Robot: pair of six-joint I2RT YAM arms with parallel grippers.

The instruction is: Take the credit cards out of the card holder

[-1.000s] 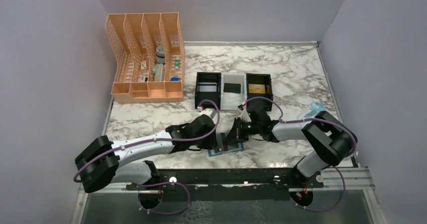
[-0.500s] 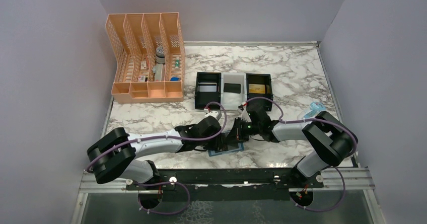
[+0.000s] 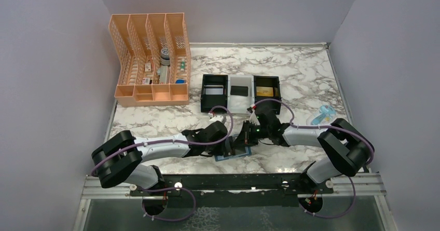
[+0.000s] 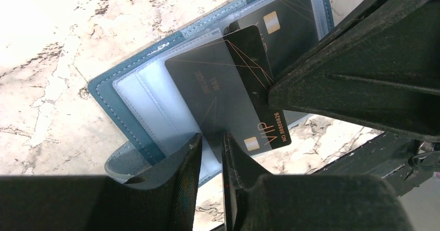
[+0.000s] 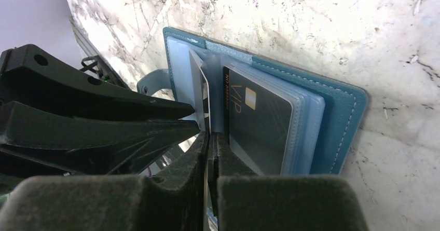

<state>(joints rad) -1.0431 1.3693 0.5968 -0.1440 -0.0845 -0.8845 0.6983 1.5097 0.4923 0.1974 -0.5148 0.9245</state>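
The teal card holder (image 3: 234, 156) (image 4: 111, 93) (image 5: 342, 106) lies open near the table's front edge. A black VIP card (image 4: 259, 101) sticks halfway out of a clear sleeve, and a second black card (image 4: 290, 28) (image 5: 259, 127) sits in another pocket. My left gripper (image 3: 228, 149) (image 4: 211, 140) straddles the protruding card's lower corner, its jaws a narrow gap apart. My right gripper (image 3: 243, 140) (image 5: 208, 137) is shut on the edge of the black VIP card. A silver card (image 3: 214, 91), a black card (image 3: 239, 90) and a gold card (image 3: 264, 91) lie in the tray.
The black-and-white three-compartment tray (image 3: 241, 104) stands behind the grippers. An orange mesh organizer (image 3: 150, 59) with small items fills the back left. A light blue object (image 3: 321, 114) lies at the right edge. The table's front rail (image 3: 233, 181) is just below the holder.
My left arm has come down at the holder and its jaws have narrowed around the card's corner. The right gripper has stayed put, shut.
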